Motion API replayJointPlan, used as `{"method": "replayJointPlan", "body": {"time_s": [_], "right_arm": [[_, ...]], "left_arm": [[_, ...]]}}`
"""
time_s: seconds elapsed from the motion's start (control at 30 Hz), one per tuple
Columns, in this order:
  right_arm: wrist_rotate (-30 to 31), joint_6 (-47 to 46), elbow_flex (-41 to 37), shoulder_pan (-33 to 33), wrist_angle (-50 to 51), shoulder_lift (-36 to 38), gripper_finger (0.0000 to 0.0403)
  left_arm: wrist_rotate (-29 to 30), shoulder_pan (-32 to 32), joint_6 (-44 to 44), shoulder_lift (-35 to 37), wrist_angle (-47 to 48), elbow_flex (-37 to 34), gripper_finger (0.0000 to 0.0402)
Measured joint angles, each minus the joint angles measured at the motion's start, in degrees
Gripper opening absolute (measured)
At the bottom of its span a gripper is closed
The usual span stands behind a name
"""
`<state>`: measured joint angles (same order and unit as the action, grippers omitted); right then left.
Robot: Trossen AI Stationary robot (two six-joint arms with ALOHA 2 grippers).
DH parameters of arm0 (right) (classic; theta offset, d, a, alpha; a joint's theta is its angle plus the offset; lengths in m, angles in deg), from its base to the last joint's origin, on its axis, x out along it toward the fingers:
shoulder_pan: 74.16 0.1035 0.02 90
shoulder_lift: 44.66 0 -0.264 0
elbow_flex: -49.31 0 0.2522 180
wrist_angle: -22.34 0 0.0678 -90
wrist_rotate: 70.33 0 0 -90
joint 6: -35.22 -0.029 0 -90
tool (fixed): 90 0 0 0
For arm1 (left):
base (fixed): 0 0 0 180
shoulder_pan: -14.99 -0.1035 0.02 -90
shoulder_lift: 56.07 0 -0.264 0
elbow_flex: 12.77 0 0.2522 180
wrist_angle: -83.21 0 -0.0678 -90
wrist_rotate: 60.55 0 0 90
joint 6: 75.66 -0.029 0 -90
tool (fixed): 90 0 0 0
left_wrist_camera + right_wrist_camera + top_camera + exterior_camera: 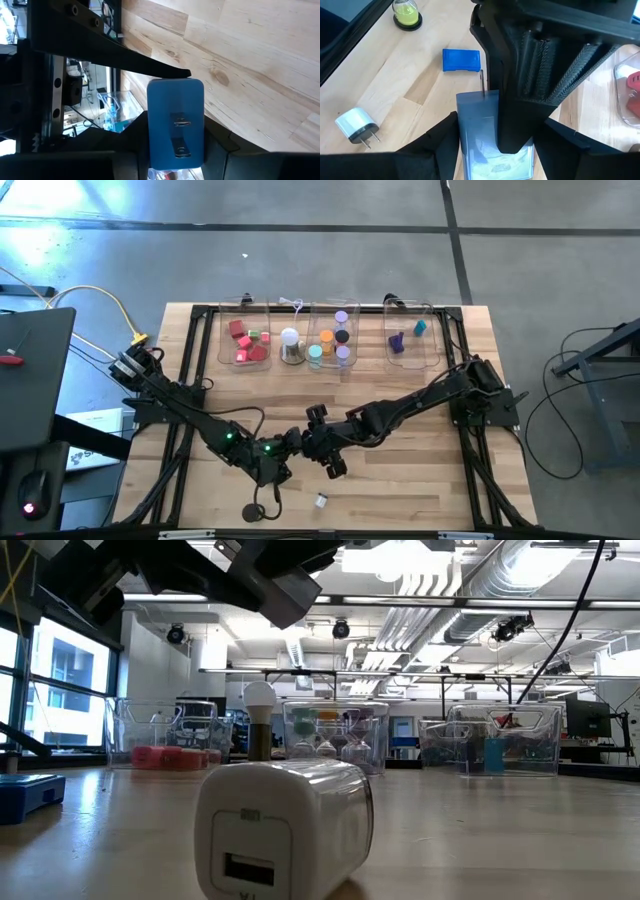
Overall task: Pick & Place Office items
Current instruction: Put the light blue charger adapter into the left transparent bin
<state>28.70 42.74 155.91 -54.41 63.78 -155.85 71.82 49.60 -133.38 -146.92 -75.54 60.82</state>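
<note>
A blue, flat, rectangular plug charger with two metal prongs is held above the middle of the table. My left gripper (292, 443) and my right gripper (312, 446) meet there, and both are shut on it. In the right wrist view the piece (475, 130) looks translucent, and the left gripper's ribbed finger (520, 95) covers its one side. More office items lie in clear bins at the far edge: red ones (247, 342), mixed colours (333, 340), and purple and teal (408, 338). My left gripper pinches the blue piece between its two fingers by the long sides, at one end (175, 157). The piece points away along the fingers, clear of the table. My right gripper pinches the same piece by its long sides at the other end (472, 155). Its fingers (437, 145) slant down from the table's right. The left gripper hides part of the piece.
A white plug charger (321, 500) lies near the front edge and fills the low view (285, 830). On the table below the grippers are a blue block (461, 60) and a yellow-green dome on a black base (406, 15). A white dome (291, 340) stands between the bins.
</note>
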Motion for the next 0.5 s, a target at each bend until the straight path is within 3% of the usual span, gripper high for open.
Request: {"method": "replayJointPlan", "body": {"time_s": [0.5], "right_arm": [[-0.4, -3.2, 0.1, 0.0, 1.3, 0.0, 0.0258]], "left_arm": [[-0.3, 1.6, 0.7, 0.0, 0.4, 0.0, 0.0111]]}}
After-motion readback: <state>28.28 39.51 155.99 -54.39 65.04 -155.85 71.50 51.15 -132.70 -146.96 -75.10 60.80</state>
